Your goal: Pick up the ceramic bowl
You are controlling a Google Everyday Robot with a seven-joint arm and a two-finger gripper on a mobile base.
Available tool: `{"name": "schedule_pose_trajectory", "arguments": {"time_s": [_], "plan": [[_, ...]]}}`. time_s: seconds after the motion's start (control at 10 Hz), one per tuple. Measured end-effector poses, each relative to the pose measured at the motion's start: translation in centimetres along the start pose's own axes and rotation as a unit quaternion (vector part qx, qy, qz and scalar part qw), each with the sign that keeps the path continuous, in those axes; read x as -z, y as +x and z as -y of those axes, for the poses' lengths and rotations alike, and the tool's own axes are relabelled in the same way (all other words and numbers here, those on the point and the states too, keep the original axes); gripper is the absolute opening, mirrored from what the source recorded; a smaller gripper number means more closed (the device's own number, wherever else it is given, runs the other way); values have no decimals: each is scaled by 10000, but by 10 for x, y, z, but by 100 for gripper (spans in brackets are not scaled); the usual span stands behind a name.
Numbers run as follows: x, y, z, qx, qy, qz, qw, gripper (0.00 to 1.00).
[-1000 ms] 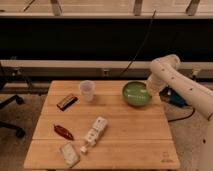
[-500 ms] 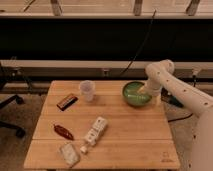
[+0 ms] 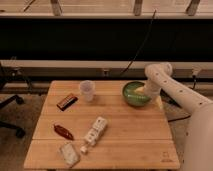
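arm (image 3: 172, 92): reaches in from right, elbow raised | end effector (image 3: 142, 91): lowered

One cam only, high up off the worktop's (image 3: 125, 125) near edge, tilted down, facing the far edge and dark wall behind. Mid distance: whole worktop fits. Arm enters from the right; hand (image 3: 142, 91) at ceramic bowl (image 3: 134, 95), far right corner.

The pincer (image 3: 142, 92) sits at the right rim of the ceramic bowl (image 3: 134, 94), too blurred to make out apart from the white arm (image 3: 170, 90); the arm hides part of the bowl's right rim and the bench's (image 3: 120, 135) right edge; the arm's lower end runs off the picture's right and bottom edges; the small wrappers near the bench's front-left corner are too blurred to read.
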Motion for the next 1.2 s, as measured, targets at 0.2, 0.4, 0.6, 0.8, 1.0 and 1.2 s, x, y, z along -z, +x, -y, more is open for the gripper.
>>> {"name": "schedule_pose_trajectory", "arguments": {"time_s": [0.2, 0.4, 0.6, 0.8, 1.0, 1.2], "plan": [[-7, 0, 3, -17, -48, 60, 10000, 68], [-8, 1, 3, -41, -58, 85, 9999, 48], [-3, 0, 2, -58, -33, 99, 9999, 28], [2, 0, 2, -72, 73, 80, 9999, 7], [4, -1, 1, -84, 120, 89, 9999, 0], [6, -3, -1, -102, 197, 127, 9997, 0]]}}
